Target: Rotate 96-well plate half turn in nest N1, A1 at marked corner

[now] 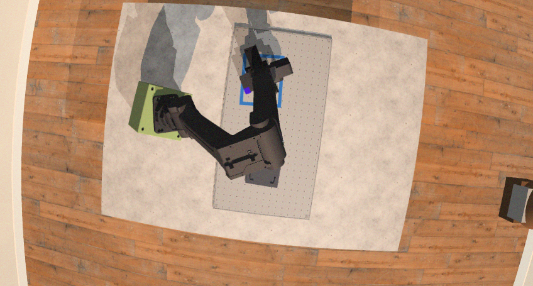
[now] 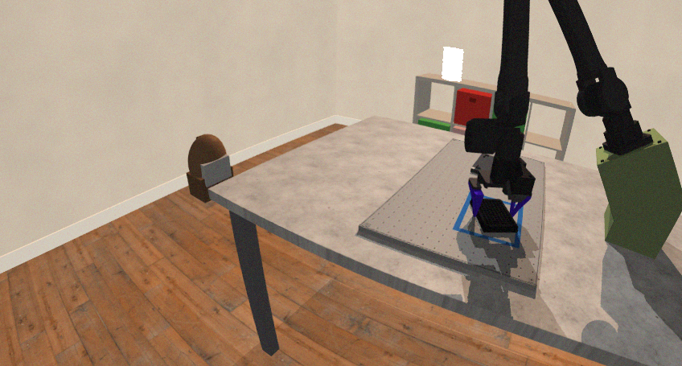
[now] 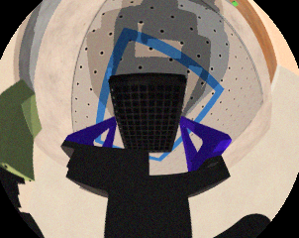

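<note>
Currently the black 96-well plate (image 2: 495, 216) lies flat inside the blue taped bench outline (image 2: 487, 236) on the grey perforated deck board (image 2: 421, 204). The black arm's gripper (image 2: 495, 207) hangs low over the plate, jaws spread wide, holding nothing; one purple finger (image 2: 476, 199) stands at each long side of the plate. Contact between fingers and plate cannot be told. The dark grey plate nest (image 1: 266, 178) is mostly hidden under the arm's elbow.

The black rectangular 96-well plate (image 2: 496, 216) lies flat, wells up, inside the blue taped outline (image 2: 462, 224) on the perforated deck; the grey square plate nest (image 1: 269, 180) sits well apart.
</note>
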{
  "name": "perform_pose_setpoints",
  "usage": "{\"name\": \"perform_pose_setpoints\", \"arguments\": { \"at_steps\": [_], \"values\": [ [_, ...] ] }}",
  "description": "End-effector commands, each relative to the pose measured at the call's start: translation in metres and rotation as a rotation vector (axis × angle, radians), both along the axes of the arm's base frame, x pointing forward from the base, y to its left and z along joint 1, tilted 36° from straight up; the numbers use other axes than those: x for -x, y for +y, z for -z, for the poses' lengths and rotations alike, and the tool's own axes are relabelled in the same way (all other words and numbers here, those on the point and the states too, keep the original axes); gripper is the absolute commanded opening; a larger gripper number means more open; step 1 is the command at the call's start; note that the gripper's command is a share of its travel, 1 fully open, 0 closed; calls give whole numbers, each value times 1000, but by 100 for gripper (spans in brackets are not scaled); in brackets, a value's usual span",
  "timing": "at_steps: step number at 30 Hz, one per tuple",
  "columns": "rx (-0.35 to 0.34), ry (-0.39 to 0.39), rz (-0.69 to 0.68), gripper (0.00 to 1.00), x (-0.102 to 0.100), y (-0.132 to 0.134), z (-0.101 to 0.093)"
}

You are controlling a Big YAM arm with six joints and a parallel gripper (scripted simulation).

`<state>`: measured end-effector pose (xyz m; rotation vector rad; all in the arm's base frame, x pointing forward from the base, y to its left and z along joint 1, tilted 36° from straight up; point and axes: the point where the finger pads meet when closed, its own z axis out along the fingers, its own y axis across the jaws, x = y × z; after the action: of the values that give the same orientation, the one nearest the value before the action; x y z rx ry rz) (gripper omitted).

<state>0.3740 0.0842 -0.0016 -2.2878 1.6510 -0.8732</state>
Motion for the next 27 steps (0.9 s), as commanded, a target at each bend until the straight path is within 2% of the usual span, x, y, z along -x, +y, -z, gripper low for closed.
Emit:
{"name": "perform_pose_setpoints", "arguments": {
  "at_steps": [1,10,11,27],
  "values": [
    [-9,-16,-7,100,-4,4,-4],
    [-9,-16,-7,100,-4,4,-4],
    [-9,-16,-7,0,-4,4,-4],
    [-9,-16,-7,0,-4,4,-4]
  ]
}}
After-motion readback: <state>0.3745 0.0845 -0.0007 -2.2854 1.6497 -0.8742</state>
